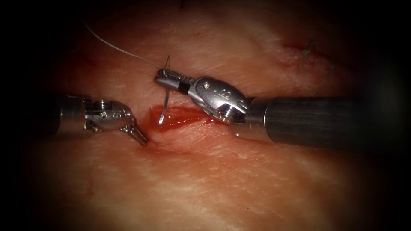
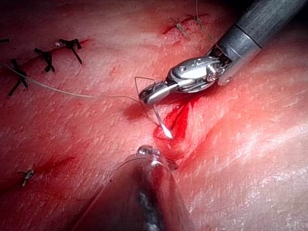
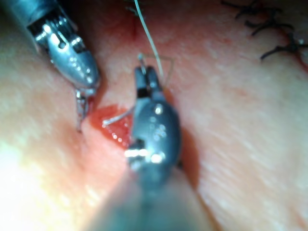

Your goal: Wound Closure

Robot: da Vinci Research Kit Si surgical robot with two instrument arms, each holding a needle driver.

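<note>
My right tool (image 1: 165, 79) reaches in over the cut (image 1: 188, 116), its jaws shut on the curved needle (image 1: 164, 107) near its thread end. The needle hangs down with its tip at the red fluid in the cut's left end. Its whole curve shows, none of it buried in the tissue (image 1: 205, 179). Thread (image 1: 115, 47) runs from the needle's back end up and left. My left tool (image 1: 139, 136) sits left of the cut, jaws shut on nothing, tip touching the cut's left lip. The left wrist view shows the needle (image 2: 160, 122) below the right tool (image 2: 151, 94).
Dark finished stitches (image 2: 48, 55) lie on the tissue beyond the thread (image 2: 62, 91), and also show in the right wrist view as stitches (image 3: 274, 29). A second small stitched mark (image 1: 306, 51) sits at the far right. The right tool's shaft (image 1: 308, 119) lies across the cut's right side.
</note>
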